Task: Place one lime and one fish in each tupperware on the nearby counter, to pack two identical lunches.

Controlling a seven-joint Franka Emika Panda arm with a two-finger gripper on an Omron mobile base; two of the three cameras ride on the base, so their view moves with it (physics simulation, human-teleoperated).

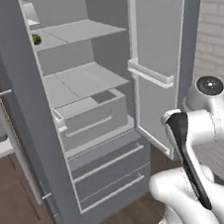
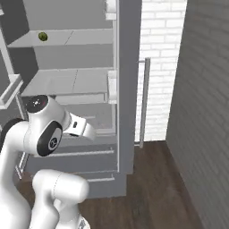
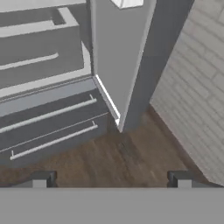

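Pincer [image 3: 111,179] wide open, apparently holding nothing

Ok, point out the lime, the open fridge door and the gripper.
lime [image 1: 36,39]: left base view, middle of its skin.
fridge door [image 1: 157,43]: left base view, bare inner panel.
gripper [image 3: 111,178]: hand view, midway between the fingertips.

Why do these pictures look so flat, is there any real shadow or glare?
Left base view: even, soft light inside the fridge, no glare, edges slightly blurry; the lime is a small smudge. Right base view: flat shading on the brick wall, only a faint shadow on the floor. Hand view: the end effector tips look soft.
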